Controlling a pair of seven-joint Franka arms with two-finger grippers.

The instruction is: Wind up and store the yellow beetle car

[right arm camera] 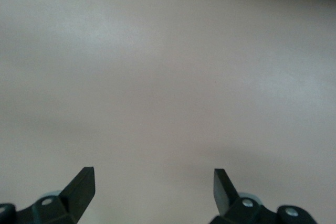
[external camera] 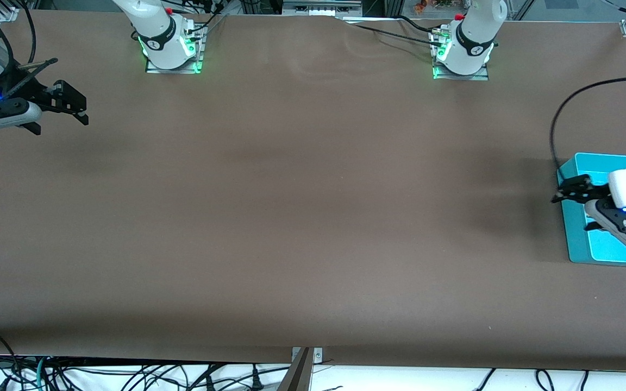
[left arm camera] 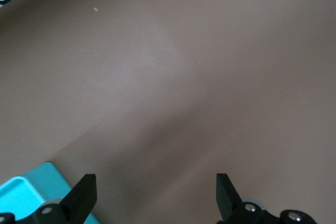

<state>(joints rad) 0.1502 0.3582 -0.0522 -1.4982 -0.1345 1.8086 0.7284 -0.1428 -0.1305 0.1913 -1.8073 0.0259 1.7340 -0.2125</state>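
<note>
The yellow beetle car does not show in any view. My left gripper (external camera: 571, 213) is open and empty, over the edge of a teal tray (external camera: 612, 163) at the left arm's end of the table. In the left wrist view its fingers (left arm camera: 156, 192) stand wide apart over bare brown table, with a corner of the tray (left arm camera: 21, 195) beside one finger. The arm hides part of the tray's inside. My right gripper (external camera: 60, 124) is open and empty, up over the right arm's end of the table. The right wrist view (right arm camera: 154, 187) shows only bare table between its fingers.
The brown table (external camera: 302, 206) runs wide between the two grippers. The two arm bases (external camera: 169, 46) (external camera: 462, 51) stand along its edge farthest from the front camera. Cables hang below the edge nearest that camera.
</note>
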